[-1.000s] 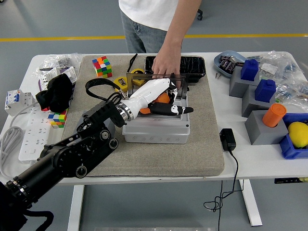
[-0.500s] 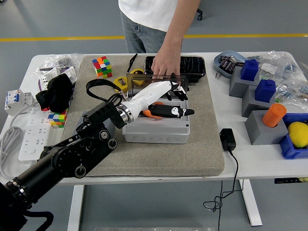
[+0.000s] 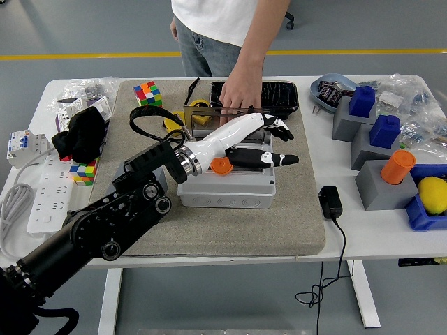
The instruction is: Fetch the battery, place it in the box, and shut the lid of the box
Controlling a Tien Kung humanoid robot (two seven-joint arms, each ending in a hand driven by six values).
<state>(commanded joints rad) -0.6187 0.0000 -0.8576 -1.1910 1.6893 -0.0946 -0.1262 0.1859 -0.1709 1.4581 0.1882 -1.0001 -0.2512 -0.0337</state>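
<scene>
At the far left of the white table (image 3: 363,244), a white power strip (image 3: 43,202) is seen near the edge, with a black cloth bundle (image 3: 82,134) behind it and a small colour cube (image 3: 83,172) between them. A grey mat (image 3: 230,223) is laid across the middle of the table, and a second colour cube (image 3: 147,95) sits on its far left corner.

The robot's black left arm (image 3: 105,227) is extended from the lower left corner up over the mat. Its white left hand (image 3: 246,139) is held above a light grey box (image 3: 225,185) in the middle of the mat, with the black-tipped fingers (image 3: 279,128) half curled, gripping nothing. The thumb is pointed to the right over the box's right side. An orange battery (image 3: 221,165) is seen just under the wrist, at the box's opening; whether it is resting fully inside cannot be told. The box's clear lid (image 3: 209,112) is stood upright at the far side.

A person's hand (image 3: 242,91) is placed on the top edge of that lid, behind the robot's fingers. A black tray (image 3: 279,94) lies just beyond.

Further right, a black adapter (image 3: 330,202) lies on the bare table. At the right edge, grey blocks (image 3: 380,185) are grouped, topped by blue pieces (image 3: 385,130) and an orange cylinder (image 3: 398,167), with a yellow fruit (image 3: 433,195) in a blue bin.
</scene>
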